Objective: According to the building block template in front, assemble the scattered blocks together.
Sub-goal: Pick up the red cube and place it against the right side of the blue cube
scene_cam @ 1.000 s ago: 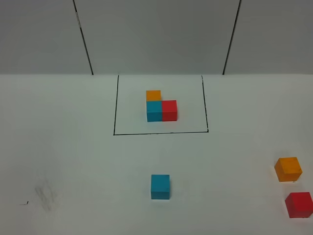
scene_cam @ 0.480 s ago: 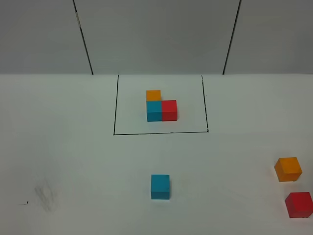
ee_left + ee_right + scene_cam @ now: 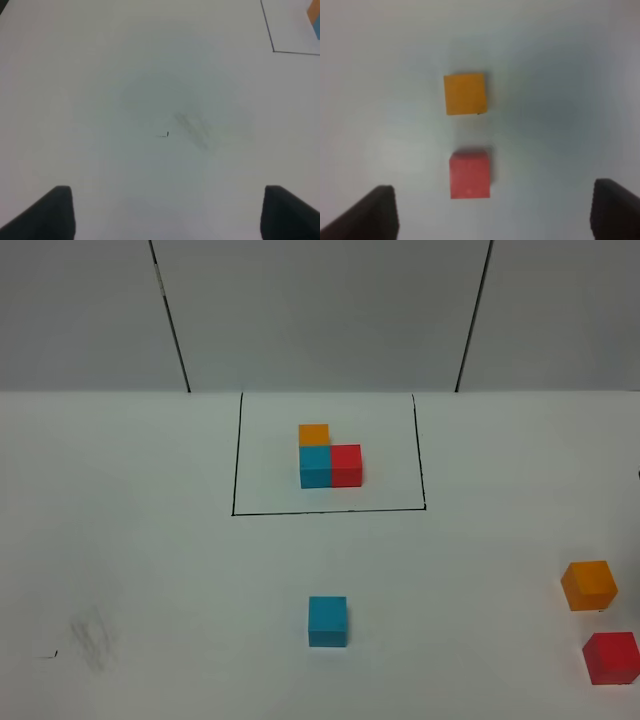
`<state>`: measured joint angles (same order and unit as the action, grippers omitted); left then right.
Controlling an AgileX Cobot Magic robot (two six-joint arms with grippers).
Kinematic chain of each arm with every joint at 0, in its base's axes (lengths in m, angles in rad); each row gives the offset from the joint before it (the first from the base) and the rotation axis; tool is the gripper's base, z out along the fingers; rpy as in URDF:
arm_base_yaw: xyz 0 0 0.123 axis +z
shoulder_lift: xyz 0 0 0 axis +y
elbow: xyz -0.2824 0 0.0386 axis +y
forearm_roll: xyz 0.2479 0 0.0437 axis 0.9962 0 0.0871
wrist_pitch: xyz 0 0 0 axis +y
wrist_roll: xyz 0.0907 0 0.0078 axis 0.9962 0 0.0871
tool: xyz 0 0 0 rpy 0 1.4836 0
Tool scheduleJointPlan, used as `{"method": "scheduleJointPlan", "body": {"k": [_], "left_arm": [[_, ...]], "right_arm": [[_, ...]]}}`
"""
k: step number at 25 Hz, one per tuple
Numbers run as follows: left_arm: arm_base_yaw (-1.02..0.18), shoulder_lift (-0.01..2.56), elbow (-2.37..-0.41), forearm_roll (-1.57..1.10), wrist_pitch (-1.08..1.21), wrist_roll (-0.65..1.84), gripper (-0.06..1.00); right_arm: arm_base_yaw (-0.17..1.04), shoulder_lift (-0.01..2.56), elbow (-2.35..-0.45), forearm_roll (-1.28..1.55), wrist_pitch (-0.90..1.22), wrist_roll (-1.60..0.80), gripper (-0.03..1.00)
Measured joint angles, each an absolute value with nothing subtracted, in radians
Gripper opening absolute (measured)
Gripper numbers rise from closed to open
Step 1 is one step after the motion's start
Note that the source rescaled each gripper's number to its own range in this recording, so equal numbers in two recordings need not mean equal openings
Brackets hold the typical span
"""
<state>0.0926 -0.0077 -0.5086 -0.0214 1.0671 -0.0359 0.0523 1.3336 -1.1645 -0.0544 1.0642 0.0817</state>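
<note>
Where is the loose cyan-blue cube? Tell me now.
In the exterior high view the loose cyan-blue cube sits alone at lower centre, nearer the camera than the framed template, well left of the loose orange cube and loose red cube.

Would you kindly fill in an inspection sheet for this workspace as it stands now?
Surface: white table, with a faint grey smudge and a small black mark front left.
Job's things: template of orange, cyan and red cubes inside a black rectangle; loose cyan cube centre front; loose orange cube and loose red cube at the right, apart.
Clutter: nothing seen.
Grippers: left gripper open above the smudge; right gripper open above the orange and red cubes.
Cables: nothing seen.
Surroundings: grey wall panels with dark seams.
</note>
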Motion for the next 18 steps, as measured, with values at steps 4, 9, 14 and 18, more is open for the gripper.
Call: {"method": "scheduleJointPlan", "body": {"k": [4,9,14,18], "left_arm": [[0.093,-0.008,-0.509,-0.021,1.067,-0.036,0.72],[0.093,-0.008,-0.509,-0.021,1.067,-0.036,0.72],[0.093,-0.008,-0.509,-0.021,1.067,-0.036,0.72],[0.093,-0.008,-0.509,-0.021,1.067,-0.036,0.72]], "right_arm": [[0.052,1.362,-1.164,0.0,1.053,0.085,0.61],[0.052,1.368,-1.12,0.0,1.033,0.085,0.61],[0.052,1.37,-0.982,-0.01,0.966,0.079,0.61],[0.052,1.372,-0.863,-0.01,0.847,0.074,0.61]]}}
